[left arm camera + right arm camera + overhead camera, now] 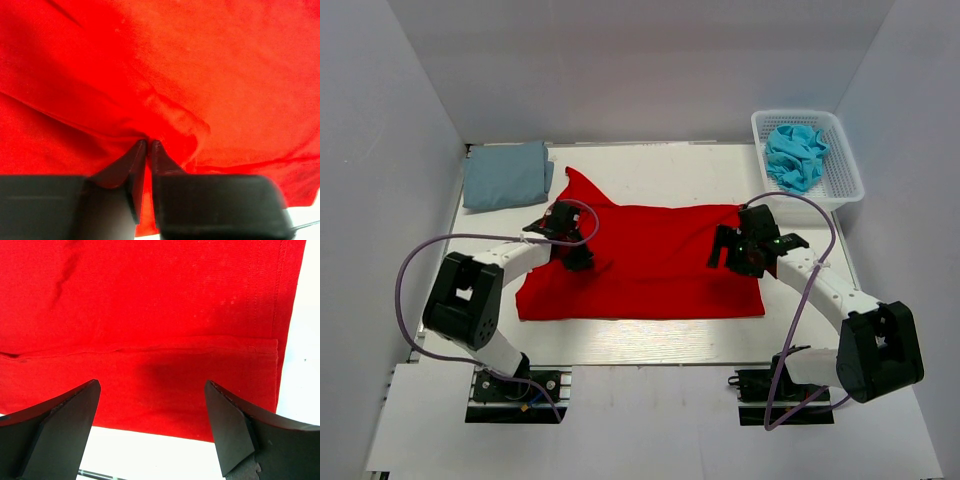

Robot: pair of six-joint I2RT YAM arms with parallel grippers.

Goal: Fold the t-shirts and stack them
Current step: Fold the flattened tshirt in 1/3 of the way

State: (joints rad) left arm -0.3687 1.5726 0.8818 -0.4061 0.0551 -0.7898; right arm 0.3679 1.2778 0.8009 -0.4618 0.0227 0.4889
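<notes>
Red t-shirt (650,265) cloth, spread with its long axis left-right to the near left of the white mesh basket (850,165), is pinched at its far-from-basket end by the left gripper (149,145), while the right gripper (152,387) hangs wide open above the basket-side hem.

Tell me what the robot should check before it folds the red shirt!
1. The left gripper pinches a fold of the red t-shirt: ok.
2. The right gripper grips cloth too: not ok, its jaws stand wide open over the shirt's edge.
3. The red t-shirt is spread on the table: ok.
4. The grey-blue t-shirt is folded at the far left: ok.
5. The turquoise t-shirt is out of the way in the basket: ok.
</notes>
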